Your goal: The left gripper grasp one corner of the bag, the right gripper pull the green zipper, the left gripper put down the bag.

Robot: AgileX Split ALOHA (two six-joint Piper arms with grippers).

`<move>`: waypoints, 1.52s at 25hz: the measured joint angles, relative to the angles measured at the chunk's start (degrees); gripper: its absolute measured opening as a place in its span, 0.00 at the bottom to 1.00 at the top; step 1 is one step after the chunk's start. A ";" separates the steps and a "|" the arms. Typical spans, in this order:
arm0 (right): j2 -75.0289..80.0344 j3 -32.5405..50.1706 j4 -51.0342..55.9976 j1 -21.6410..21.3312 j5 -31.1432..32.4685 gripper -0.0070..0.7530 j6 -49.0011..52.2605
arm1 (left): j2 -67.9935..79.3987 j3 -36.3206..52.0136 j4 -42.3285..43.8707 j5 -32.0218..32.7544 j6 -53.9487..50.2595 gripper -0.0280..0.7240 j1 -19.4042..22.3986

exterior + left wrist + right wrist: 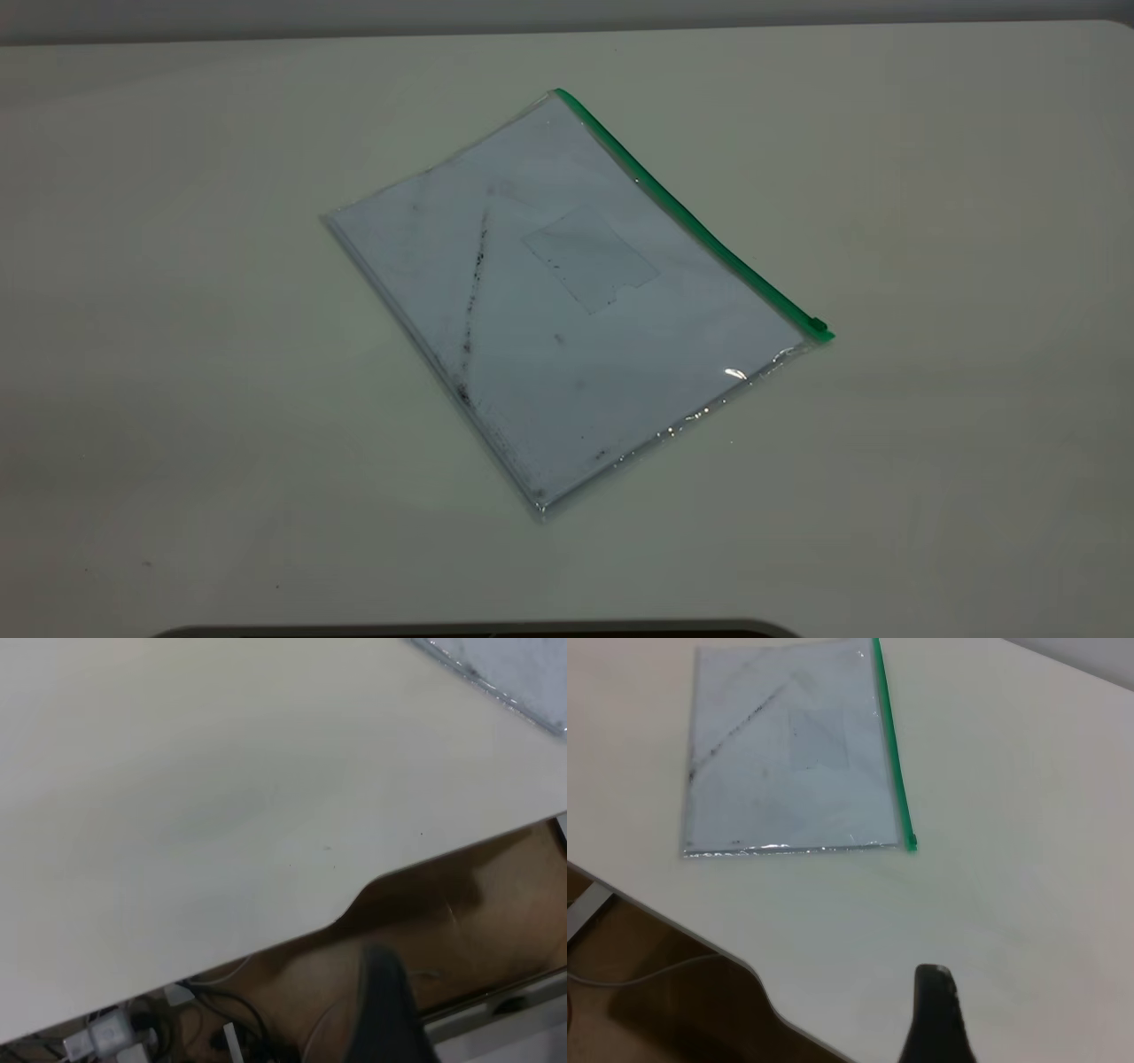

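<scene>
A clear bag (567, 301) lay flat on the table (177, 354), its green zipper (687, 213) slider at the near end. Both grippers were held clear of it; finger spread could not be told. Any corner grasp would be best taken low.

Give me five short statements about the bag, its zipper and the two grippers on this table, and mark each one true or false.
1. The clear bag lies flat on the table. True.
2. The left gripper holds one corner of the bag. False: it is off the table's edge, touching nothing, and the bag is only at the rim of the left wrist view.
3. The zipper strip is green. True.
4. The slider sits at the middle of the strip. False: it is at the strip's end nearest the camera in the exterior view.
5. The right gripper is pinching the slider. False: it is above bare table, apart from the bag.
</scene>
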 joint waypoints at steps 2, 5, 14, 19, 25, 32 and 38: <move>0.00 0.00 0.00 0.00 0.00 0.79 0.00 | 0.00 0.00 0.00 -0.11 0.00 0.80 0.00; 0.00 0.00 0.00 0.00 0.00 0.79 0.02 | 0.00 0.00 0.00 -0.11 0.00 0.80 0.00; 0.00 0.00 0.00 -2.59 -0.01 0.79 0.14 | -5.12 0.00 -0.09 -0.15 0.00 0.80 9.64; 0.00 0.00 0.00 -11.32 -0.01 0.79 0.16 | -13.48 0.00 0.00 0.12 0.09 0.80 16.36; 0.00 0.00 0.00 -16.76 -0.01 0.79 0.16 | -13.94 0.00 0.00 0.40 0.03 0.80 16.75; 0.00 0.00 0.00 -18.01 -0.01 0.79 0.21 | -13.94 0.00 0.00 0.47 0.03 0.80 16.80; 0.00 0.00 -0.05 -18.01 -0.01 0.79 0.32 | -13.94 0.00 0.00 0.47 0.03 0.80 16.80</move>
